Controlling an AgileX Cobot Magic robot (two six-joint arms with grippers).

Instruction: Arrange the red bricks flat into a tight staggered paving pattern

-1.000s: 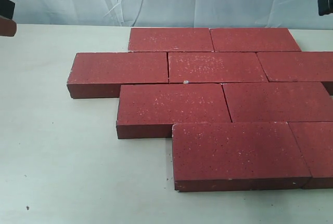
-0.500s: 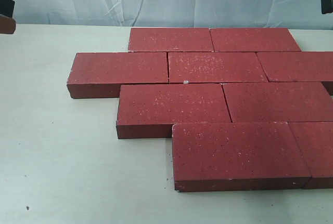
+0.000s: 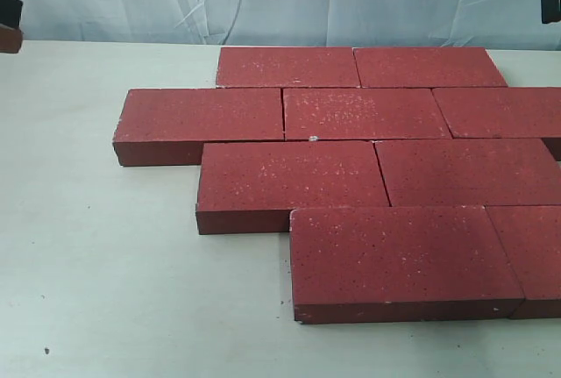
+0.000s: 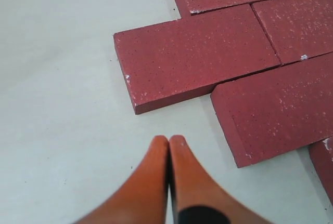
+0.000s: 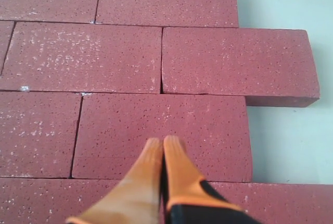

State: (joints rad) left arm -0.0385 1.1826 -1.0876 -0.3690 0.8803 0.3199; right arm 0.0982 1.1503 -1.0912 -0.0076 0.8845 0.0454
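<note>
Paving looks all but finished: nine red bricks (image 3: 368,154) lie flat on the bench (image 3: 105,290) in four rows, each row offset from the next, and a few run off the right edge of the exterior view. The left pincer (image 4: 169,142) hangs over bare bench just off the free end of the end brick (image 4: 195,55), which juts out of the second row. Its orange tips are pressed together with nothing between them. The right pincer (image 5: 163,142) is likewise closed and empty, above the middle of the paved patch. What seems to remain is tightening. Most seams read as thin dark lines, and the short joint ahead of the right pincer looks a little wider than the others, though its true width is hard to tell. To close a joint well, I would use the closed tips as a pusher. Set them low on the short end face, near its middle, and press straight along the row so the block slides and does not swing. The rough surfaces will likely drag on the bench, so a slow, steady push suits better than a jab, and it should end once the faces meet, lest the neighbours shift
</note>
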